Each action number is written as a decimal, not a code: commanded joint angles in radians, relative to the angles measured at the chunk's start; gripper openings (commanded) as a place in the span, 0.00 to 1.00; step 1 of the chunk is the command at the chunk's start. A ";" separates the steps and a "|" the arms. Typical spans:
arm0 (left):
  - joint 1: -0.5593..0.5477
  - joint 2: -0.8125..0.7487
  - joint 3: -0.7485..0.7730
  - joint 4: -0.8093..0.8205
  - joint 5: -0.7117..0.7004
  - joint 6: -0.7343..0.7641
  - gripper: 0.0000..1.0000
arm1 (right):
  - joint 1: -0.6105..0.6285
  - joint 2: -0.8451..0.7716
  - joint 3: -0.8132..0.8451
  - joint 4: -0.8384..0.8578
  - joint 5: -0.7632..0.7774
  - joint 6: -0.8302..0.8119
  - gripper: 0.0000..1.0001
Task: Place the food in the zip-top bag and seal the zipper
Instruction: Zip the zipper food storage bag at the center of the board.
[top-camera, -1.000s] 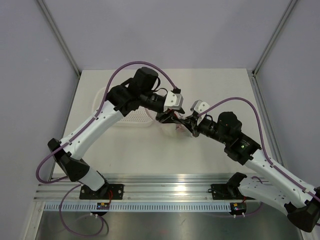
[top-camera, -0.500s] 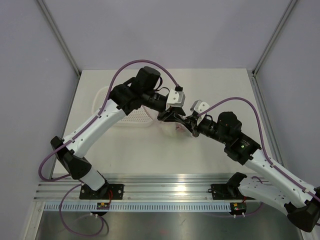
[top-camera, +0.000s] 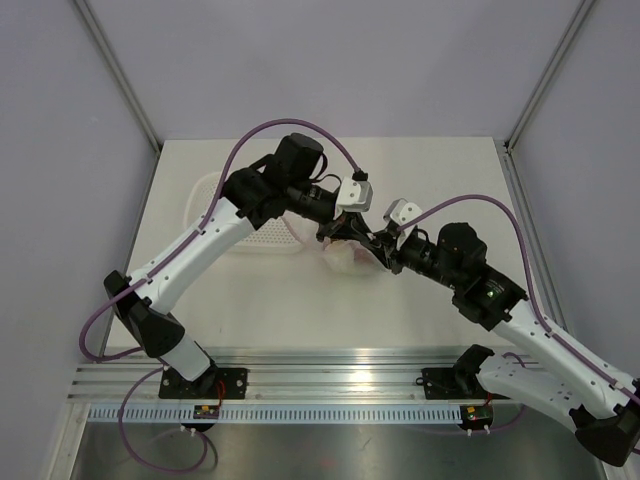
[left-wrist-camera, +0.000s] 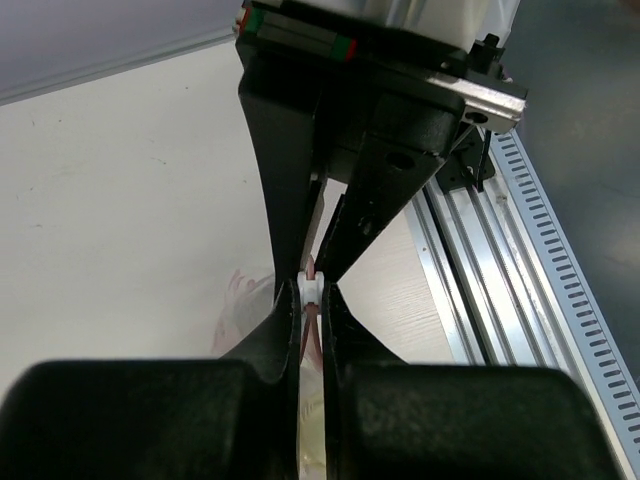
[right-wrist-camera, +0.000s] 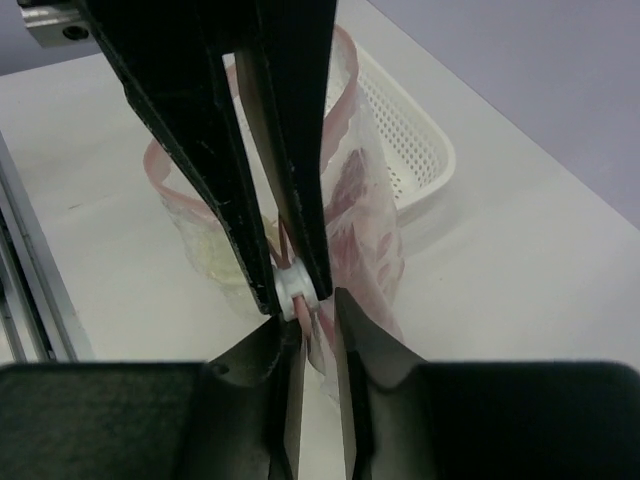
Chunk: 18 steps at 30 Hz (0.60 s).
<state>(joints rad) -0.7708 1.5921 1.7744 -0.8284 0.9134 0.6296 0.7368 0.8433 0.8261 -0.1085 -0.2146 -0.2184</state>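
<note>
The zip-top bag (right-wrist-camera: 355, 215) hangs upright over the table between the two grippers, a clear pink-tinted film; from the top view it (top-camera: 343, 260) sits just below where they meet. Red and pale yellow-green food (right-wrist-camera: 345, 190) shows through the film. My left gripper (left-wrist-camera: 312, 300) is shut on the zipper (left-wrist-camera: 313, 322) at its white slider (right-wrist-camera: 294, 286). My right gripper (right-wrist-camera: 318, 335) faces it tip to tip, its jaws a little apart around the bag's edge without pinching it.
A white perforated basket (top-camera: 235, 218) lies on the table left of the bag, behind the left arm; its rim (right-wrist-camera: 425, 150) also shows beyond the bag. A metal rail (left-wrist-camera: 500, 290) runs along the table's near edge.
The left gripper has closed onto the zipper at the slider. The right gripper's jaws have parted slightly. The left wrist has shifted a little to the right.
</note>
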 joint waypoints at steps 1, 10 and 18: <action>-0.001 0.009 0.040 0.011 0.008 -0.002 0.00 | -0.007 -0.027 0.088 -0.019 0.043 -0.003 0.26; -0.001 0.008 0.040 0.026 0.007 -0.022 0.00 | -0.007 -0.012 0.117 -0.046 0.017 -0.001 0.10; 0.001 0.003 0.030 0.020 0.001 -0.018 0.00 | -0.007 -0.042 0.061 0.090 0.131 0.045 0.00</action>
<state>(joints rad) -0.7700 1.5925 1.7744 -0.8120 0.9077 0.6193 0.7357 0.8326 0.8864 -0.1879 -0.1825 -0.2035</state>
